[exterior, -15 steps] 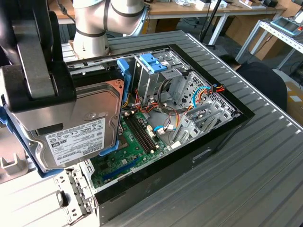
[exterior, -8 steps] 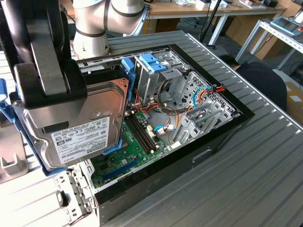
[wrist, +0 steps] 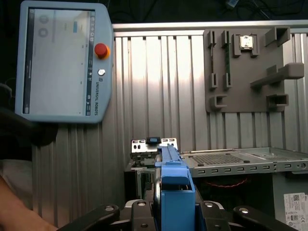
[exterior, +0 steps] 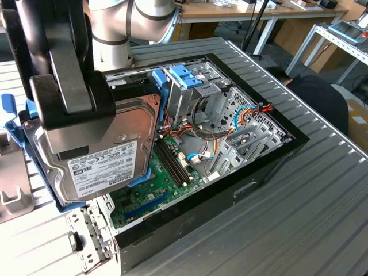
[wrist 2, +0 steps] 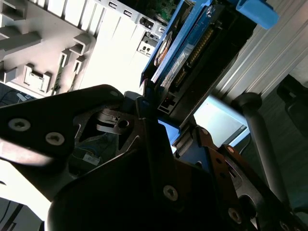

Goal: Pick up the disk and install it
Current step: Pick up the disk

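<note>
The disk [exterior: 109,155], a grey metal drive with a white label in a light blue carrier, hangs tilted in the air at the exterior view's left. It is over the near corner of the open computer case [exterior: 270,164]. My gripper [exterior: 72,123] is shut on it, one black finger pressed flat on its top face. In the second wrist view the disk [wrist 2: 190,50] shows edge-on, clamped between the fingers [wrist 2: 144,120]. The first wrist view shows the blue carrier [wrist: 175,190] edge-on in the gripper [wrist: 175,216].
Inside the case are a metal drive cage with a blue latch [exterior: 184,77], cables and a green board [exterior: 167,172]. A teach pendant [wrist: 62,62] and a grey fixture plate [wrist: 245,67] lie on the ribbed table. A person's arm [wrist: 14,207] is nearby.
</note>
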